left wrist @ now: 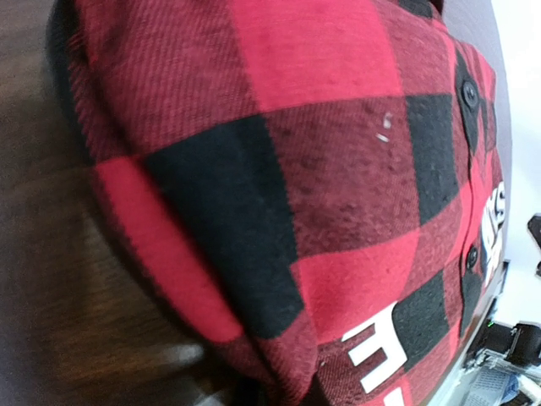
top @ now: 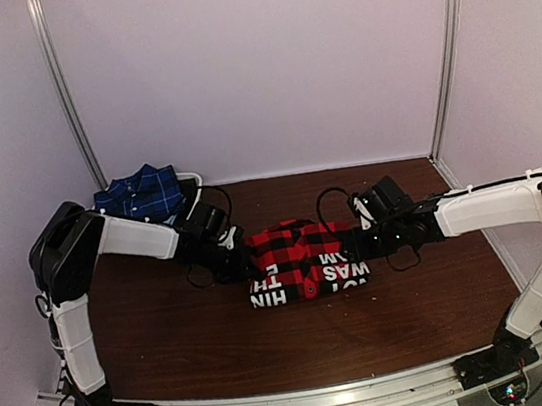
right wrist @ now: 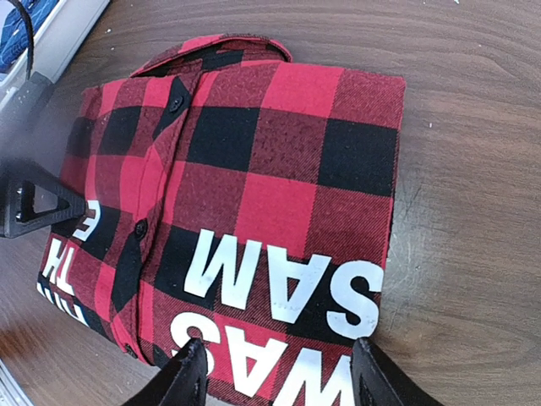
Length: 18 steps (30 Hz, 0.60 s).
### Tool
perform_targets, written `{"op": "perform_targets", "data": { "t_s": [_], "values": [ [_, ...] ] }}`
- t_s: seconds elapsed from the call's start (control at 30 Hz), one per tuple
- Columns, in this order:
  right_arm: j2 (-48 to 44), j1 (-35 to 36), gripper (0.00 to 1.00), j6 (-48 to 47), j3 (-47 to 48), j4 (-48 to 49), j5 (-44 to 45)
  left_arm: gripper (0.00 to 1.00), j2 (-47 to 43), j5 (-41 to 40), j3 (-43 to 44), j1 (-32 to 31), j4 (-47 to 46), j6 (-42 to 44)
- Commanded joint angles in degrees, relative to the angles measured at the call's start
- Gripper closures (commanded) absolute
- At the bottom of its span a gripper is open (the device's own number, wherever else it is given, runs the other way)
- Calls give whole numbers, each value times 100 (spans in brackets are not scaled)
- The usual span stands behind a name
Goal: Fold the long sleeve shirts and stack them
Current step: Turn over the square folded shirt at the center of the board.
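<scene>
The red shirt [top: 306, 269] lay folded on the surface [top: 190, 346] between both pincers. The right pincer [right wrist: 279, 359] gaped wide at its lettered edge. The left pincer [top: 230, 257] sat against the opposite side, grip unreadable. The blue shirt [top: 144, 194] waited just beyond the left pincer.

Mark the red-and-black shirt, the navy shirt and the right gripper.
red-and-black shirt [top: 304, 259], top external view, middle of folded front.
navy shirt [top: 144, 194], top external view, centre of fabric.
right gripper [right wrist: 281, 348], right wrist view, midway between fingertips.
</scene>
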<state>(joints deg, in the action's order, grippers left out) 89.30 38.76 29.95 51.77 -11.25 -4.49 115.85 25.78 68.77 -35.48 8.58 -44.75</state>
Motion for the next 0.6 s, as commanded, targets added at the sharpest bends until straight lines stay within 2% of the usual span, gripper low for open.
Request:
{"op": "perform_targets", "data": {
  "t_s": [0.0,0.23,0.57],
  "values": [
    [-162,-47,41,-73,-53,142,7,100,46,256,22,-64,-269,-205],
    [-136,-73,41,-154,86,66,105,100,-361,48,3,-19,149,-24],
    [170,40,41,-182,439,54,-34,100,-1345,26,-521,403,999,663]
  ]
}}
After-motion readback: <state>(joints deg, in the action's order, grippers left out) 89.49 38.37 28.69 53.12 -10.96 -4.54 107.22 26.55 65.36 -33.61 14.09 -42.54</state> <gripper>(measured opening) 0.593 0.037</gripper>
